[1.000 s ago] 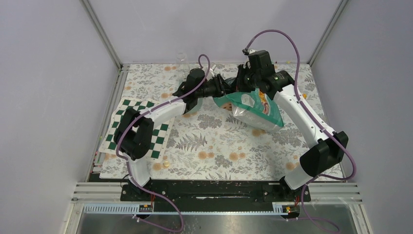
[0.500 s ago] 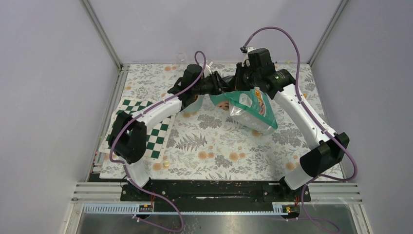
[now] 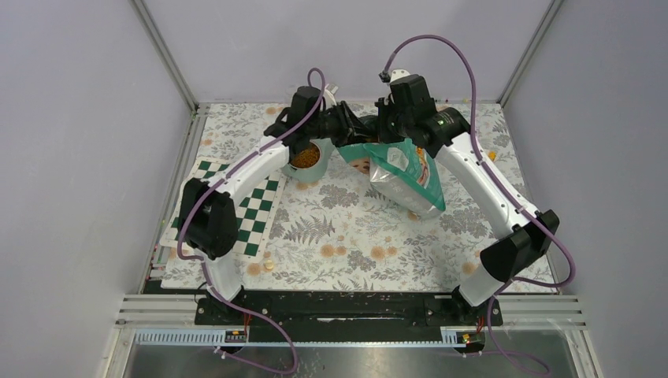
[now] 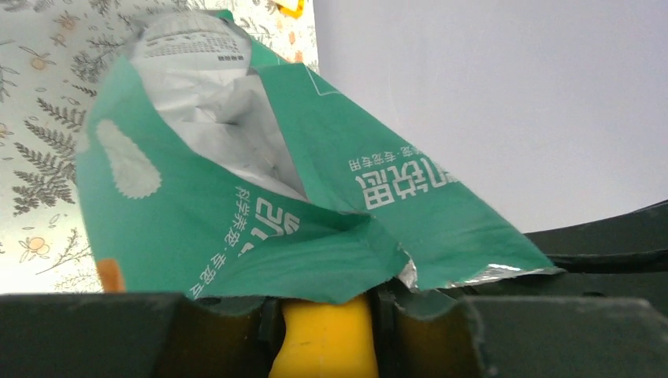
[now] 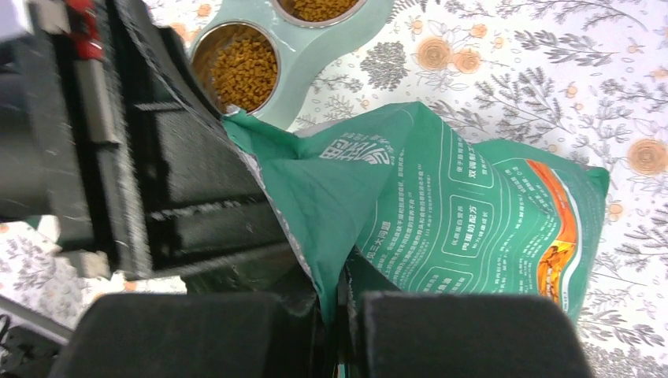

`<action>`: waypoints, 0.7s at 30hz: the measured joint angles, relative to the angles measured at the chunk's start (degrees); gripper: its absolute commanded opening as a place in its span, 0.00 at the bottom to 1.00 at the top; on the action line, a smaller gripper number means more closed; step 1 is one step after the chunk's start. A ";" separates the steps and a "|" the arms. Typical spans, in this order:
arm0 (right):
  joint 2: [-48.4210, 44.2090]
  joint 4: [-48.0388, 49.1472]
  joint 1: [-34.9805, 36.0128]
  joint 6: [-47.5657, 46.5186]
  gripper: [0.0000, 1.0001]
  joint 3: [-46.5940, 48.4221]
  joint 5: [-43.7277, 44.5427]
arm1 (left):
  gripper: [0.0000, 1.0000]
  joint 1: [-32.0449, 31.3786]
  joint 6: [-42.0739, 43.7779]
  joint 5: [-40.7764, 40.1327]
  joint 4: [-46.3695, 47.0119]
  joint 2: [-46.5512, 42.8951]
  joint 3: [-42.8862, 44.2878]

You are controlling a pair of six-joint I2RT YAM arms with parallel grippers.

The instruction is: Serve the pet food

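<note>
The teal-and-white pouch [image 3: 403, 175] hangs tilted over the table, its open mouth toward the left arm. My right gripper [image 5: 340, 305] is shut on the pouch's top edge [image 5: 331, 197]. My left gripper [image 4: 324, 313] is shut on the yellow-orange scoop handle [image 4: 323, 342], and the scoop's head is hidden under the pouch's [image 4: 236, 213] torn lip. In the top view the two grippers [image 3: 346, 132] [image 3: 386, 138] meet at the pouch mouth. Pet food [image 5: 244, 69] fills a steel bowl of the pale green double feeder [image 5: 311, 55], just left of the pouch. The same kibble [image 3: 305, 157] shows from above.
A green-and-white checkered mat [image 3: 228, 206] lies at the table's left side on the floral cloth [image 3: 339, 236]. A small orange object [image 3: 491, 155] sits at the far right. Metal frame posts and grey walls close the back and sides.
Both arms have risen a little with the pouch between them. The left arm has shifted slightly, so a bowl full of kibble now shows from above.
</note>
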 measured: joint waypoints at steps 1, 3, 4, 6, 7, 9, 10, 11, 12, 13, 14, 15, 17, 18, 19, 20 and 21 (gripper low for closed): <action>0.26 -0.31 0.11 -0.28 0.00 0.37 0.68 | 0.00 0.52 -0.07 -0.15 -0.96 0.00 0.66; 0.87 -1.05 0.44 -0.81 0.00 0.96 1.84 | 0.00 1.51 -0.26 -0.26 -1.60 0.00 1.66; 1.25 -1.20 0.70 -1.03 0.00 1.22 2.32 | 0.00 2.03 -0.26 -0.26 -1.55 -0.02 2.14; 1.88 -1.29 1.09 -1.22 0.00 1.79 3.37 | 0.00 2.62 -0.28 -0.24 -1.60 -0.09 2.34; 1.97 -1.29 1.20 -1.22 0.00 1.84 3.72 | 0.00 2.80 -0.39 -0.15 -1.57 -0.11 2.32; 2.01 -1.36 1.38 -1.18 0.00 1.86 4.35 | 0.00 3.10 -1.03 0.04 -0.61 -0.42 1.55; 2.01 -1.60 1.42 -1.16 0.00 1.99 4.63 | 0.00 3.15 -1.51 0.07 0.61 -0.96 0.42; 2.01 -1.90 1.49 -1.09 0.00 2.19 4.70 | 0.00 3.28 -2.03 0.11 1.79 -1.57 -0.79; 2.01 -2.32 1.51 -0.98 0.00 2.36 4.76 | 0.00 3.54 -2.71 0.26 2.82 -2.38 -2.12; 2.01 -2.75 1.53 -0.90 0.00 2.58 4.74 | 0.00 3.85 -3.21 0.50 3.54 -3.17 -3.21; 2.01 -3.28 1.53 -0.74 0.00 2.82 4.72 | 0.00 4.26 -3.72 0.85 4.50 -4.07 -4.37; 2.03 -3.96 1.53 -0.68 0.00 3.23 4.72 | 0.00 4.66 -4.17 1.16 5.25 -4.90 -5.38; 2.03 -5.05 1.53 -0.59 0.00 3.87 4.76 | 0.00 5.64 -5.16 1.77 6.99 -7.15 -7.82; 2.03 -5.53 1.53 -0.57 0.00 4.20 4.81 | 0.00 6.08 -5.66 1.99 8.09 -8.39 -9.22; 2.03 -5.92 1.51 -0.55 0.00 4.46 4.90 | 0.00 6.54 -6.08 2.10 8.83 -9.51 -10.49; 2.03 -6.21 1.49 -0.33 0.00 4.61 4.96 | 0.00 7.04 -6.54 2.23 9.49 -10.58 -11.74; 2.03 -6.54 1.42 -0.09 0.00 4.81 4.85 | 0.00 7.54 -6.95 2.27 10.05 -11.54 -12.72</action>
